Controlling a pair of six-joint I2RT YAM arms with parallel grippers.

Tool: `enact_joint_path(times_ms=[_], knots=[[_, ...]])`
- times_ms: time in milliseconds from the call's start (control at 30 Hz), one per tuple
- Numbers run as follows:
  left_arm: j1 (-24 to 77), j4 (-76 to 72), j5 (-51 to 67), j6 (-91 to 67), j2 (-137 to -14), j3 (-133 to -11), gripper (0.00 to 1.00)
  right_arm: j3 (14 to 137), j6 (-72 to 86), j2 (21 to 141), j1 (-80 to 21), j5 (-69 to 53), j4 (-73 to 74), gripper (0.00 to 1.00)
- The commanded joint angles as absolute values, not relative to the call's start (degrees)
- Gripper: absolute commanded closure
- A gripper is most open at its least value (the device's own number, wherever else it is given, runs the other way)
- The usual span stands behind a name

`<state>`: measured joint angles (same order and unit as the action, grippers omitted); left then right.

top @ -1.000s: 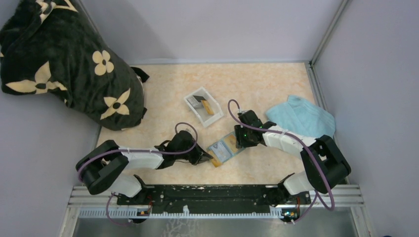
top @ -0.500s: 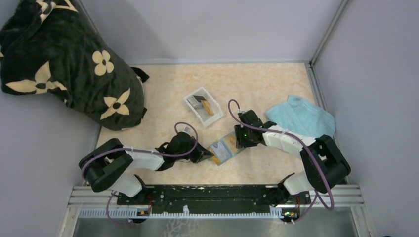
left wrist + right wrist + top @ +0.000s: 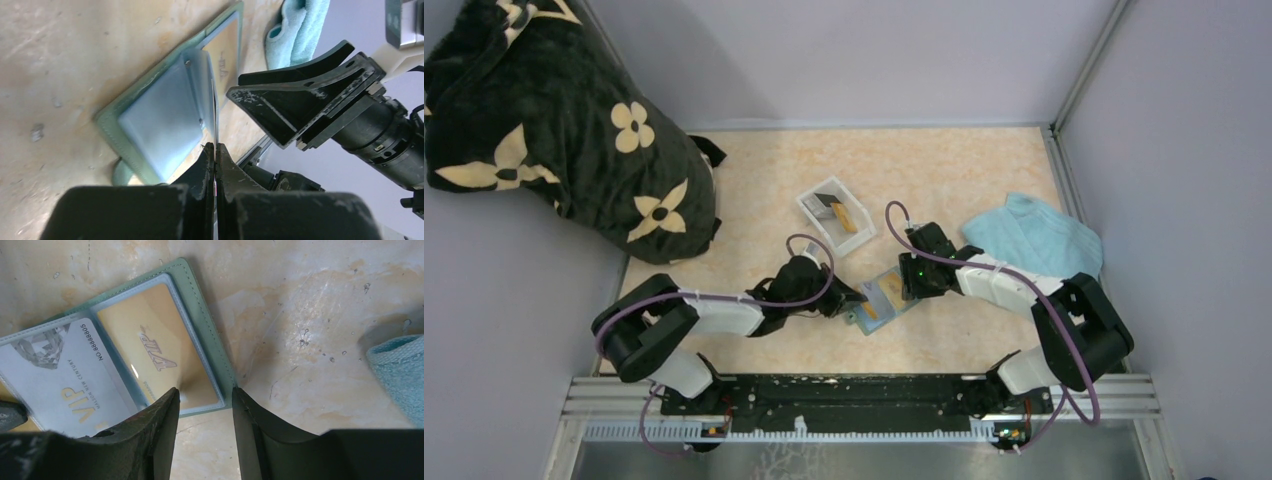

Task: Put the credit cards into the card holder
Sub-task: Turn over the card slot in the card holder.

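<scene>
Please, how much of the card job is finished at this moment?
Done: the orange card and the whitish card sit in the card holder. In hand: the left tool pinches a thin card at it. Remaining: two more cards lie in the white tray.

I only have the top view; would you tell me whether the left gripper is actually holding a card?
Observer: Yes, the left gripper is shut on a thin card, seen edge-on in its wrist view.
Operator: Where does the card's tip sit?
Observer: Against a raised pale-blue leaf inside the holder.
Operator: And the right gripper?
Observer: The right gripper is open, astride the holder's edge.
</scene>
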<state>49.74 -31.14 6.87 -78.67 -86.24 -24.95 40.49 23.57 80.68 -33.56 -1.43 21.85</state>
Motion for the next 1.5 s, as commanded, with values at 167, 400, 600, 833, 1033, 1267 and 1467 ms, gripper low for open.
enact_joint_path(times_ms=[167, 400, 600, 833, 1033, 1267, 1467], knots=[[49.85, -32.26, 7.45, -75.69, -90.46, -30.61, 1.00, 42.00, 24.41, 79.13, -33.31, -2.45, 20.58, 0.57], [49.89, -30.09, 8.01, -74.74, -91.56, -33.48, 1.00, 42.45, 24.61, 78.60, -33.31, -1.48, 20.86, 0.57], [49.85, -28.78, 8.06, -74.25, -91.73, -33.92, 1.00, 42.69, 25.23, 76.71, -33.33, 3.20, 22.02, 0.57], [49.86, -28.29, 8.63, -74.05, -92.44, -34.42, 1.00, 42.13, 28.16, 70.76, -33.32, 13.34, 23.05, 0.56], [49.91, -26.77, 9.04, -73.36, -93.24, -35.77, 1.00, 42.26, 28.35, 69.15, -33.25, 12.62, 22.37, 0.56], [49.91, -21.11, 7.41, -72.71, -91.05, -36.03, 1.00, 43.24, 26.68, 72.51, -33.22, 6.62, 21.13, 0.57], [49.85, -21.29, 7.25, -73.22, -90.28, -34.08, 1.00, 43.32, 26.55, 74.28, -33.22, 6.36, 20.14, 0.57]])
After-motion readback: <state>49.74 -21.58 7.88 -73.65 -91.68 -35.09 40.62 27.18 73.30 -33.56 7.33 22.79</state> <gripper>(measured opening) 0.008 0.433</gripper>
